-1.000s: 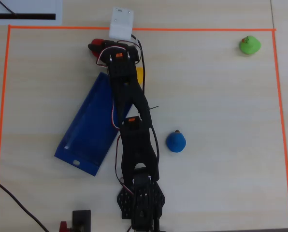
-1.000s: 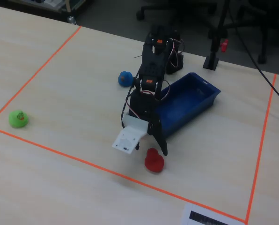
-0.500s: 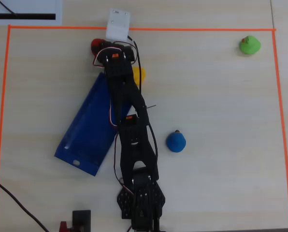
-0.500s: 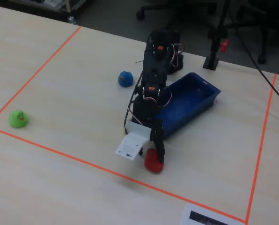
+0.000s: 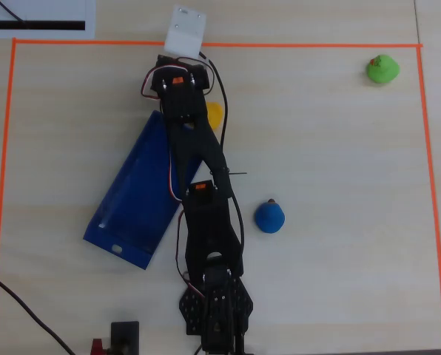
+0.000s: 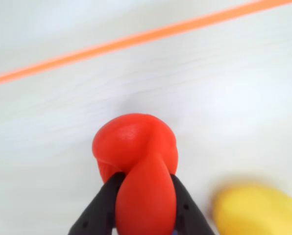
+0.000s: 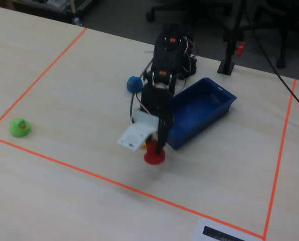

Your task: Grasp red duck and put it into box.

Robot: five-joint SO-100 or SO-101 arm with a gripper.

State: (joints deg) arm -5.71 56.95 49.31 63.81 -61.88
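Gripper [image 6: 145,223] clamped on the red duck [image 6: 138,169]: wrist view shows both dark fingers [image 6: 98,210] pressed against the duck's sides, duck filling the gap between them. In the fixed view the red duck [image 7: 153,152] hangs at the gripper [image 7: 158,145] tip, just beside the near end of the box [image 7: 202,111], outside it; whether it touches the table can't be told. Box is a long blue tray, nothing visible inside. Overhead view: the arm runs along the box's [image 5: 135,196] right edge, its head past the box's far end, duck hidden under it. Yellow duck [image 5: 214,115] peeks out right of the arm near the box's far corner; wrist view has it blurred [image 6: 256,211] beside the red duck. Blue duck [image 5: 268,217] right of the box, apart from it. Green duck [image 5: 382,69] far from the box, by the orange tape line's [image 5: 280,45] corner.
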